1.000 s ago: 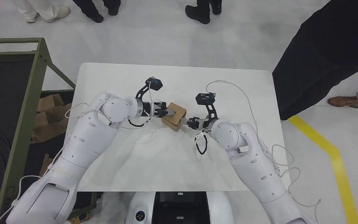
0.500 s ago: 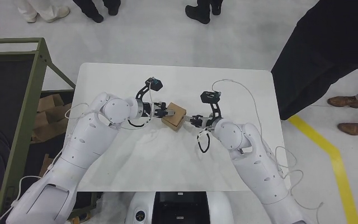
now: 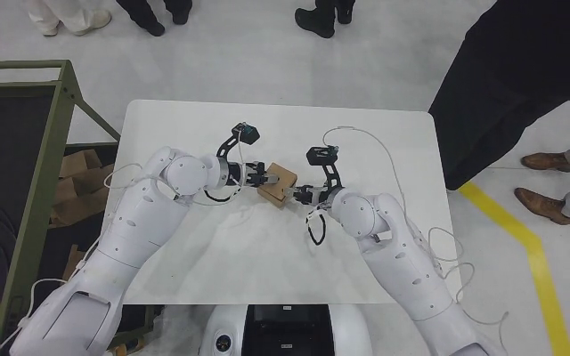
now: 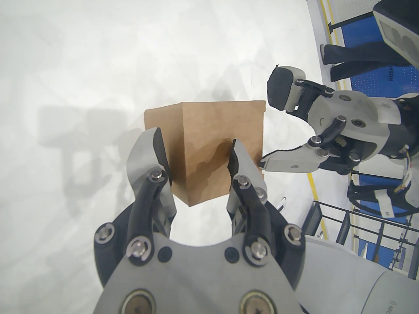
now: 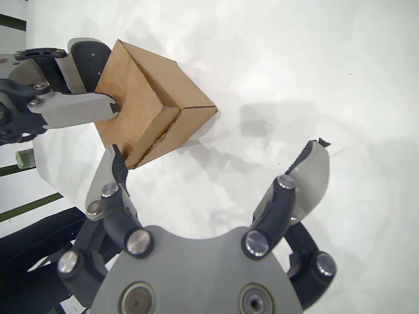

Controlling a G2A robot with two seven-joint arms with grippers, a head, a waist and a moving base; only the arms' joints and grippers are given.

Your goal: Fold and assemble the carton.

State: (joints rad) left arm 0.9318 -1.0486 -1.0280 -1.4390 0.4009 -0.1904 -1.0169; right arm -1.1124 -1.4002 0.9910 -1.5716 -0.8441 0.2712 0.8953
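A small brown carton [image 3: 280,182] is held above the white table [image 3: 267,258], its flaps folded in on the side seen in the right wrist view [image 5: 154,99]. My left gripper [image 4: 196,151] is shut on the carton [image 4: 222,138], one finger on each of two opposite faces; from above it is on the carton's left [image 3: 260,176]. My right gripper [image 5: 214,156] stands open on the carton's right [image 3: 300,193]. One of its fingertips [image 5: 114,161] touches the carton's lower corner, while the other finger [image 5: 314,151] is over bare table.
A green cart [image 3: 36,133] holding flat cardboard pieces [image 3: 76,178] stands left of the table. A white cable [image 3: 374,147] trails over the table's right half. A person in dark clothes [image 3: 508,80] stands past the right corner.
The right gripper drew back a little from the carton, then came in again to touch its right corner. The left gripper kept its hold and hardly moved.
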